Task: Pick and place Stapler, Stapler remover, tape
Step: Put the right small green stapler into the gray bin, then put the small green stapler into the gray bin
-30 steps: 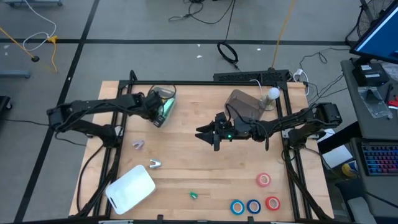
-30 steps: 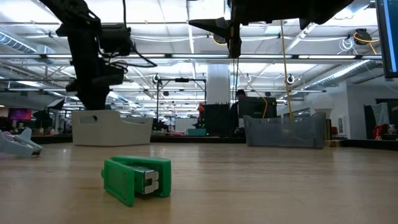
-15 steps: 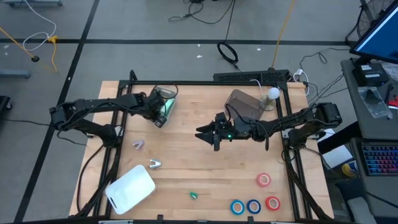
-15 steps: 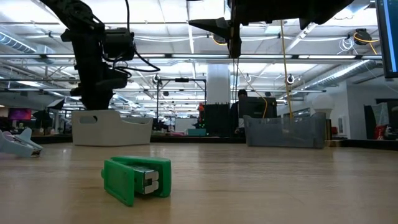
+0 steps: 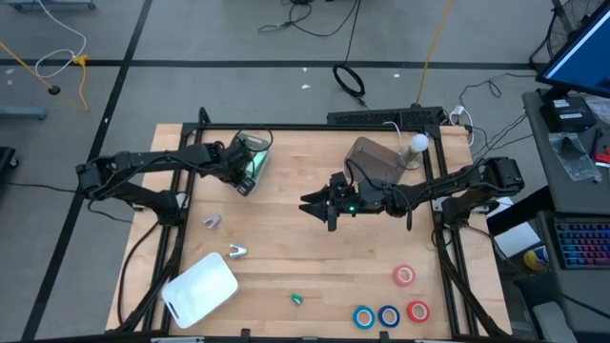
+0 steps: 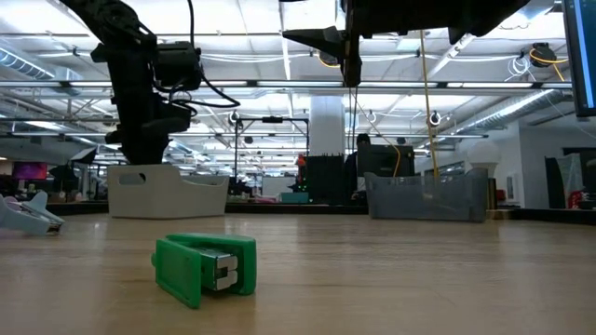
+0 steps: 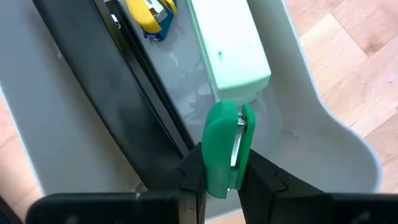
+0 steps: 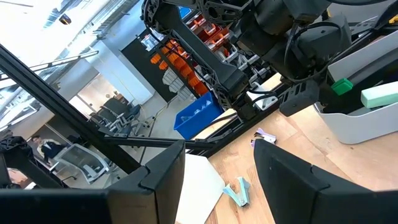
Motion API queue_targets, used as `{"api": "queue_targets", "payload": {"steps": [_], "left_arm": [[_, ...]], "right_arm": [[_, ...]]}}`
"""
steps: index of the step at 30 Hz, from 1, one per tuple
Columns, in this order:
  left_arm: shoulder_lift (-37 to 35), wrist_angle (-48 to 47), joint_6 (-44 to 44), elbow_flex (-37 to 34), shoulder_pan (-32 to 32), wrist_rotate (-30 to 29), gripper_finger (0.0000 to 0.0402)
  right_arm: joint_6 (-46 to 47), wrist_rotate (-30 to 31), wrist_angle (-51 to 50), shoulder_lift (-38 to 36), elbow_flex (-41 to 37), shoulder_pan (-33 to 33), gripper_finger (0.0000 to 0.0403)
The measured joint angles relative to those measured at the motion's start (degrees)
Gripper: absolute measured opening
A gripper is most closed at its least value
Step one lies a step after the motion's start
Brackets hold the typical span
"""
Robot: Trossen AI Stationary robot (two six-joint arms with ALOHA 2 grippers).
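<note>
Left tool [image 7: 222, 177]: closed on a small green stapler [image 7: 222, 149], held over the white bin [image 7: 323, 134] at the upper left of the desk in the high view.
White bin contents: a pale green stapler [image 7: 227, 46] and a yellow and blue item [image 7: 150, 12] lie inside, just ahead of the held stapler.
Right tool [image 5: 315, 206]: jaws apart, holding nothing, hovering above the middle of the desk [image 5: 315, 257] in the high view.
Clear bin [image 5: 374, 160]: upper centre-right of the desk, behind the right arm.
Tape [image 5: 404, 275]: a pink roll at lower right of the high view; below it two blue rolls [image 5: 376, 316] side by side and a red roll [image 5: 417, 311] just right of them.
Second green stapler [image 6: 207, 267]: lying on the desk in the low view's foreground, apart from both arms.
Staple remover [image 5: 237, 252]: pale, left of centre on the desk; another small pale piece [image 5: 212, 221] sits above and left of it.
White lid [image 5: 200, 288]: flat at the lower left corner of the desk.
</note>
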Motion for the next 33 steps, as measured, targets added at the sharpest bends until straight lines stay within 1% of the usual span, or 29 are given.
{"api": "queue_targets", "payload": {"steps": [3, 11, 15, 19, 24, 28, 33], "left_arm": [[0.00, -0.01, -0.03, 0.00, 0.00, 0.60, 0.0078], [0.00, -0.01, -1.49, 0.00, 0.06, 0.77, 0.0136], [-0.19, 0.00, -1.50, 0.00, 0.18, 0.82, 0.0151], [-1.69, -0.44, -2.64, 1.00, 1.12, 2.13, 0.0154], [-5.42, -5.90, -2.28, 6.22, 1.54, 6.13, 0.0154], [-8.83, -11.64, -1.57, 9.89, -0.44, 9.67, 0.0154], [-13.69, -14.51, -4.60, 10.64, -5.13, 11.88, 0.0154]], "right_arm": [[-0.01, 0.00, -0.01, 0.00, 0.00, 0.00, 0.0185], [0.00, -0.02, 0.00, 0.00, 0.00, 0.00, 0.0185], [0.00, -0.02, 0.00, 0.00, 0.00, 0.00, 0.0184], [0.00, -0.02, 0.02, 0.00, 0.00, 0.00, 0.0184], [-0.01, -0.16, 0.04, -0.02, 0.00, 0.00, 0.0184], [-1.29, -0.22, -0.15, -0.04, -0.11, 0.00, 0.0181], [-4.03, -0.95, -0.22, -0.07, -1.10, 0.01, 0.0181]]}}
